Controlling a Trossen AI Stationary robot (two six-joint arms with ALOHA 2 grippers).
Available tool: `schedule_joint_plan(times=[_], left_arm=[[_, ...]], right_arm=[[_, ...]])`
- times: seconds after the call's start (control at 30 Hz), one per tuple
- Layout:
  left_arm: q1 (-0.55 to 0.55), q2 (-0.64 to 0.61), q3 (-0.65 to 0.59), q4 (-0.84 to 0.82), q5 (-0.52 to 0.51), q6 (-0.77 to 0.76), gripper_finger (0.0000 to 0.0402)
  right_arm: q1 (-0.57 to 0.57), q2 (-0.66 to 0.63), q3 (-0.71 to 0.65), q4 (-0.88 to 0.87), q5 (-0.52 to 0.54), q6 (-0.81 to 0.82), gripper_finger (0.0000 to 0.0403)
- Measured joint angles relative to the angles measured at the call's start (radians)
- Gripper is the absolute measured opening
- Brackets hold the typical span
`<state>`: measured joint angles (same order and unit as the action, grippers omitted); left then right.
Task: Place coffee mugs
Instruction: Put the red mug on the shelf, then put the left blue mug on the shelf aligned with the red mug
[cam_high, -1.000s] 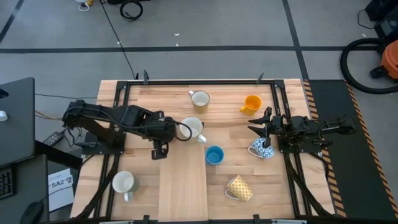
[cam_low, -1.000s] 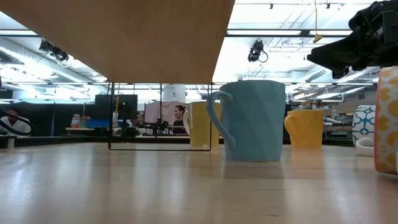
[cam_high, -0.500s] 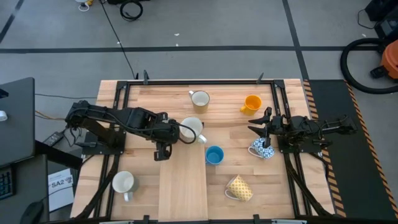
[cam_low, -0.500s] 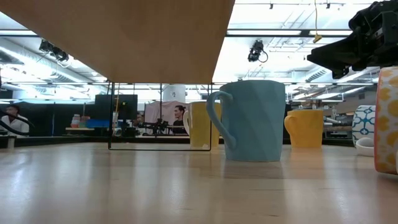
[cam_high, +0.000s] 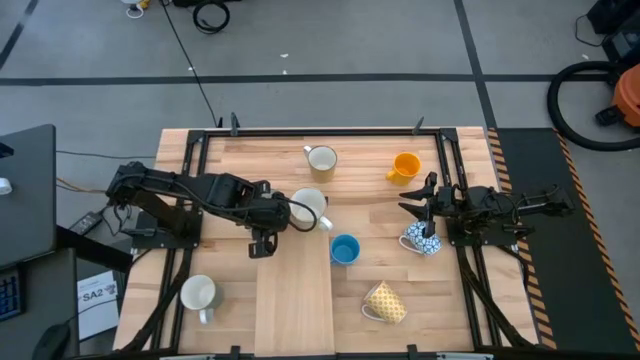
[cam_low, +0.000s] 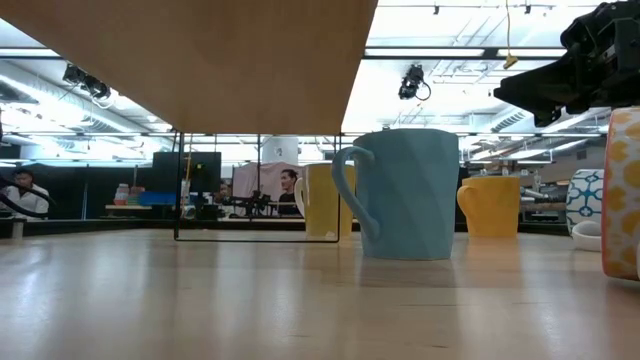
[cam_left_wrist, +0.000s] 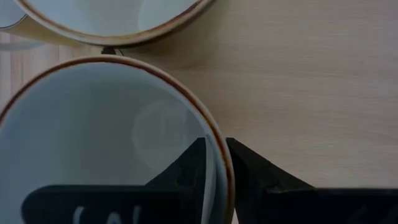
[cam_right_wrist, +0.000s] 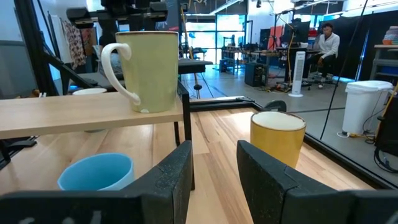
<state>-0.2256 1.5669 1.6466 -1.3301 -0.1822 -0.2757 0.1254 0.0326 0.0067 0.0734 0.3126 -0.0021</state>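
The left end effector (cam_high: 292, 211) is starting to open around the rim of a cream mug (cam_left_wrist: 93, 143) standing on the raised shelf, so a placing step looks in hand; next comes opening wider and lifting straight off. The right end effector (cam_high: 415, 210) hangs spread above the blue-and-white mug (cam_high: 420, 240), partly hidden.

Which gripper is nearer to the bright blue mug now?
Left, though only by a little. The left gripper is at a cream mug, up and left of the bright blue mug. The right gripper hangs farther off on its other side.
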Motion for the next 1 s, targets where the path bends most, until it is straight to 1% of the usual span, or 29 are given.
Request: schedule_joint_plan(times=[0.13, 0.23, 0.33, 0.57, 0.7, 0.8, 1.0], left_arm=[[0.000, 0.000, 0.000, 0.000, 0.001, 0.000, 0.0069], [0.000, -0.001, 0.000, 0.001, 0.002, 0.000, 0.0079], [0.000, -0.001, 0.000, 0.001, 0.002, 0.000, 0.0100], [0.000, -0.002, 0.000, 0.003, 0.002, 0.001, 0.0165], [0.000, -0.002, 0.000, 0.003, 0.003, 0.001, 0.0190], [0.000, -0.002, 0.000, 0.003, 0.003, 0.001, 0.0198], [0.000, -0.003, 0.001, 0.004, 0.003, 0.002, 0.0199]], right_arm=[[0.000, 0.000, 0.000, 0.000, 0.000, 0.000, 0.0133], [0.000, 0.000, 0.000, 0.000, 0.000, 0.000, 0.0133], [0.000, 0.000, 0.000, 0.000, 0.000, 0.000, 0.0133], [0.000, 0.000, 0.000, 0.000, 0.000, 0.000, 0.0133], [0.000, 0.000, 0.000, 0.000, 0.000, 0.000, 0.0133], [0.000, 0.000, 0.000, -0.001, 0.000, 0.000, 0.0133], [0.000, 0.000, 0.000, -0.001, 0.000, 0.000, 0.0133]])
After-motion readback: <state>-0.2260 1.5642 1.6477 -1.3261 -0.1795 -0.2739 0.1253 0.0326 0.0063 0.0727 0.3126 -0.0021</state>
